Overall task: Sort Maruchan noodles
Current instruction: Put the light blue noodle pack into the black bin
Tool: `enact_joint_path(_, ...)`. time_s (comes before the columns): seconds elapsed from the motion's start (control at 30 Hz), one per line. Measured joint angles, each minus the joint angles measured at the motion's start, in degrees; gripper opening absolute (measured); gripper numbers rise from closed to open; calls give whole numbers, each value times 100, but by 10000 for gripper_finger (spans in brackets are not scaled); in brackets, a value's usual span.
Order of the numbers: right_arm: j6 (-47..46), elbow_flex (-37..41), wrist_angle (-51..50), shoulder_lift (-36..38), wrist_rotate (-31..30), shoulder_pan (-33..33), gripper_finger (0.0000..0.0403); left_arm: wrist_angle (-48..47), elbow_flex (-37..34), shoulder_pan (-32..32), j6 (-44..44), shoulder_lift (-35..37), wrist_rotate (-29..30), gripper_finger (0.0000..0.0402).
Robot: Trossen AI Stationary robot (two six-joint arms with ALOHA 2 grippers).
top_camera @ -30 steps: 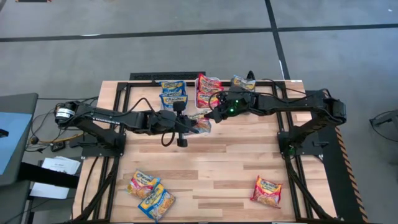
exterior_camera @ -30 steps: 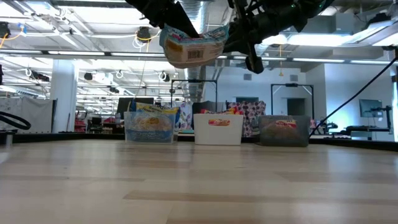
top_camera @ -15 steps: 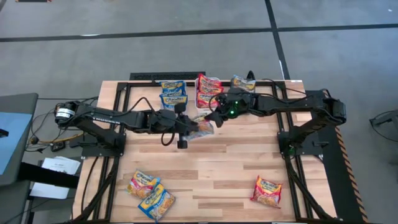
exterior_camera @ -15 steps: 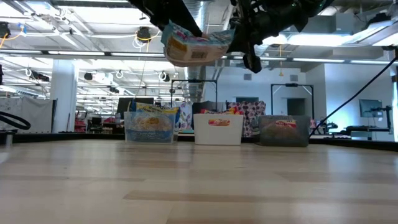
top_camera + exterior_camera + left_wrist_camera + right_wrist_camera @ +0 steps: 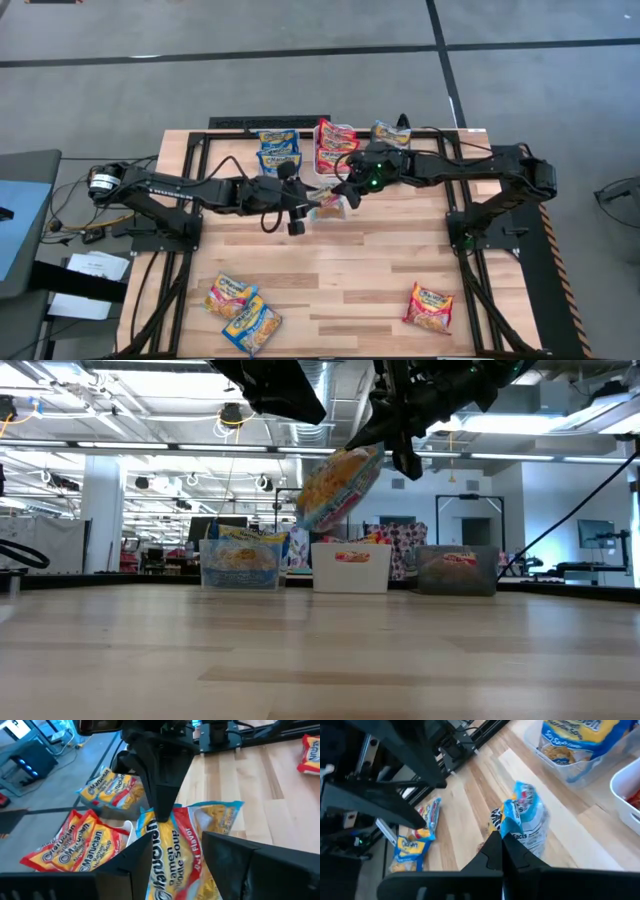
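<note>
Dangling packet (image 5: 340, 488) since left end effector (image 5: 303, 212) released

Three bins (image 5: 351, 567) are lined along the table's (image 5: 340, 270) far edge with packets inside, one noodle packet (image 5: 331, 207) is held above the table just before them, between both grippers, and three more packets (image 5: 243, 310) are spread near the front edge.
</note>
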State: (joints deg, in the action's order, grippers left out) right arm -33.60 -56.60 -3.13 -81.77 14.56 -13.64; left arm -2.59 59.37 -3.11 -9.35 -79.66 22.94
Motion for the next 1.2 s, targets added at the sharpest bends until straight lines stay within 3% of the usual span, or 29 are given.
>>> enact_joint_path(0.3,1023,-5,-469,295,41,-345,3,-51,4,0,362,141,7,152)
enact_joint_path(0.87,3843,-2,-2225,2197,-454,-2052,3,-103,4,0,471,629,52,144)
enact_joint_path(1.2,5325,-2,-3153,2277,-410,-2963,3,-104,4,0,565,625,70,144)
